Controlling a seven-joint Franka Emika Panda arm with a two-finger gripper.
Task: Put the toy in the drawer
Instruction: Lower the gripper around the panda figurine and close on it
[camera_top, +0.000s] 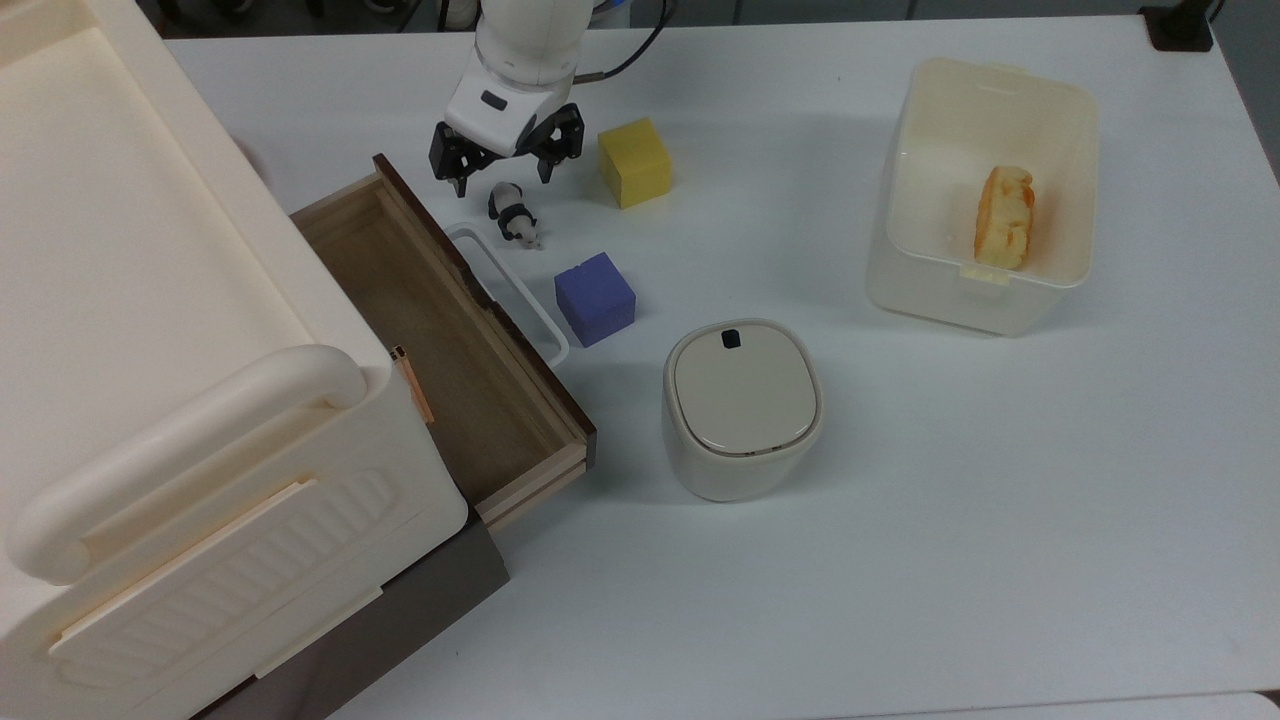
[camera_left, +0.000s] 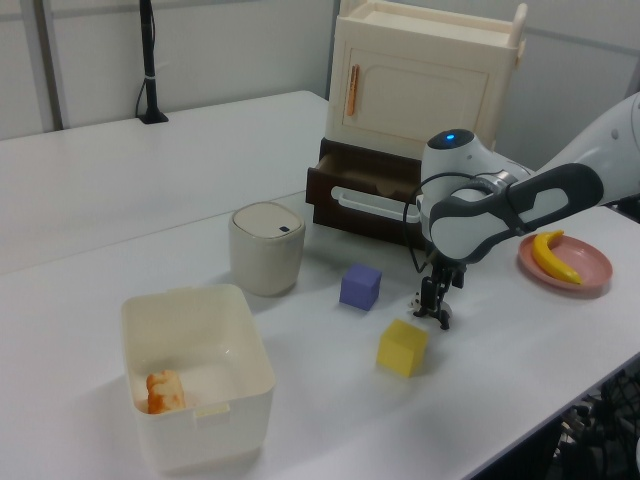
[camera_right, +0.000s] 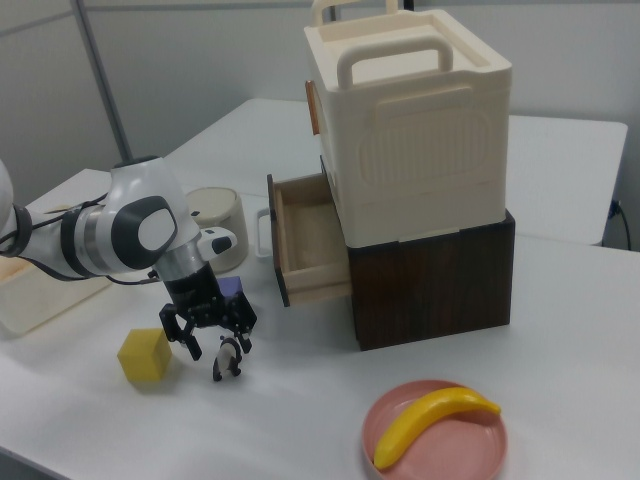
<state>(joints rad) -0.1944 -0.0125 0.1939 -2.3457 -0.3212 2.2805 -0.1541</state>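
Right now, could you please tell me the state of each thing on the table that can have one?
Shallow light-wood drawer: pulled open, nothing inside.
Tiny black-and-white panda toy: on the table, ungrasped.
Gripper: open, above the toy.
Cream round lidded bin: lid closed.
White open tub: holds an orange-and-cream food piece.
Pink plate: holds a yellow banana.

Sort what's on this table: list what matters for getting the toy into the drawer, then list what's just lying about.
For the job:
toy
drawer
gripper, open

Lying about:
yellow cube
purple cube
lidded bin
white tub with bread
banana on pink plate
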